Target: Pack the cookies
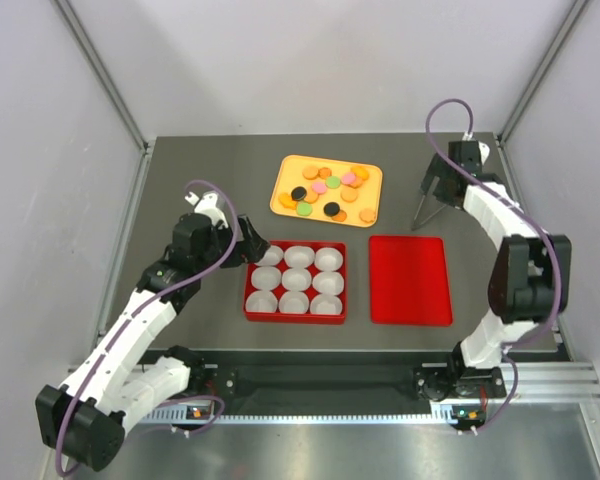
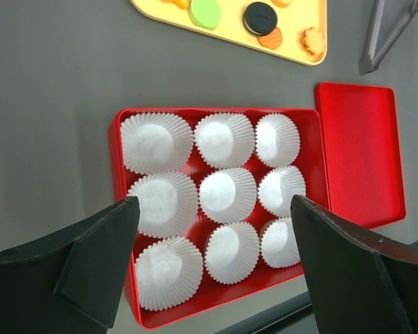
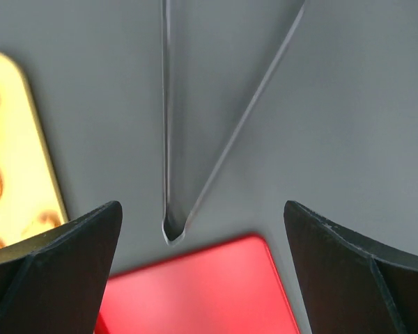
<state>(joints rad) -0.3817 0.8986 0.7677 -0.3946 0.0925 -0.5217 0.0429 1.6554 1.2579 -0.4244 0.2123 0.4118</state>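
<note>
The cookies (image 1: 327, 187), small round discs that are mostly orange with some pink, green and black, lie on a yellow tray (image 1: 285, 170) at the back centre. A green cookie (image 2: 206, 12) and a black one (image 2: 260, 17) show at the top of the left wrist view. My left gripper (image 1: 259, 250) hangs open over the left edge of a red box (image 1: 251, 296); in its own view the gripper (image 2: 212, 257) holds nothing. My right gripper (image 1: 432, 185) is open and empty above metal tongs (image 1: 421, 212). In its wrist view the right gripper (image 3: 202, 271) spans the tongs' hinge end (image 3: 171, 226).
The red box (image 2: 120, 156) holds nine empty white pleated paper cups (image 2: 226, 191). A flat red lid (image 1: 410, 280) lies to its right, its corner close to the tongs (image 3: 195, 292). Grey walls close in the table on three sides.
</note>
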